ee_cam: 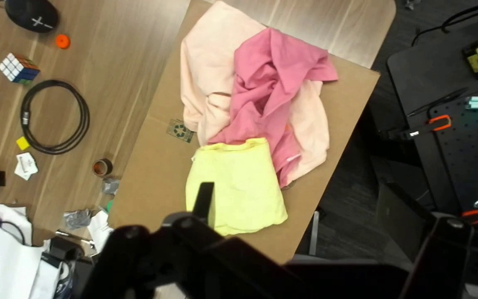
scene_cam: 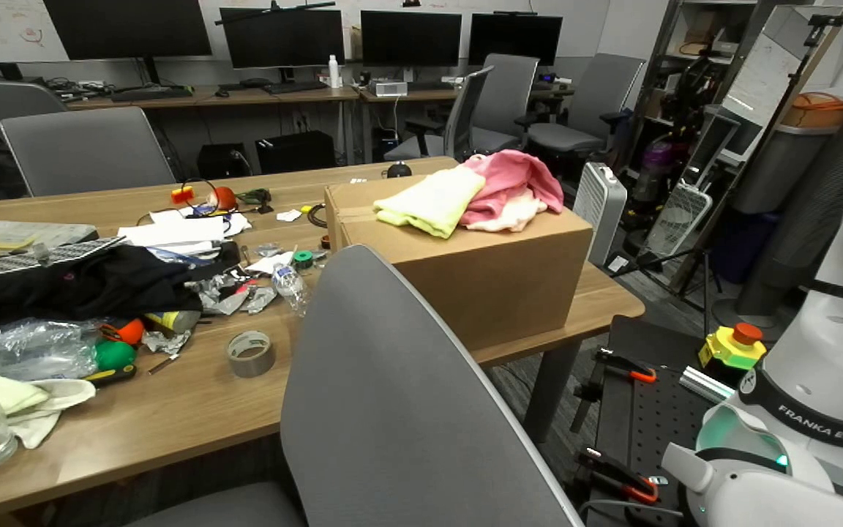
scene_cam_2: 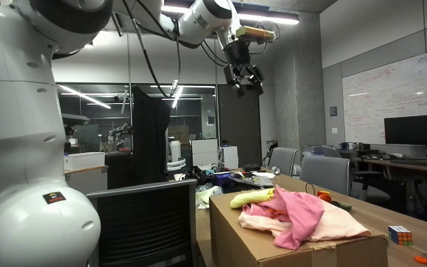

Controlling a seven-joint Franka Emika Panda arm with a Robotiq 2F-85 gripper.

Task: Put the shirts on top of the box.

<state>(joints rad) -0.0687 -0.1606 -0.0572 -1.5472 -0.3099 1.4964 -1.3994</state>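
Observation:
The brown cardboard box [scene_cam: 495, 293] stands at the end of the wooden table. On its top lie all three shirts: the yellow-green shirt [ee_cam: 239, 187] folded flat, the pink shirt [ee_cam: 264, 87] crumpled, and the peach-cream shirt [ee_cam: 210, 50] spread partly beneath the pink one. In an exterior view, the peach-cream cloth reaches the edge of the box top. My gripper [scene_cam_2: 250, 90] hangs high above the box, well apart from the cloths. Its fingers [ee_cam: 204, 201] are spread wide in the wrist view, with nothing held between them.
A grey chair [scene_cam: 407, 410] stands against the table beside the box. Tape [scene_cam: 250, 354], a black cloth [scene_cam: 85, 285] and other clutter cover the table's far part. A coiled cable [ee_cam: 56, 145] and a puzzle cube [scene_cam_2: 400, 235] lie near the box.

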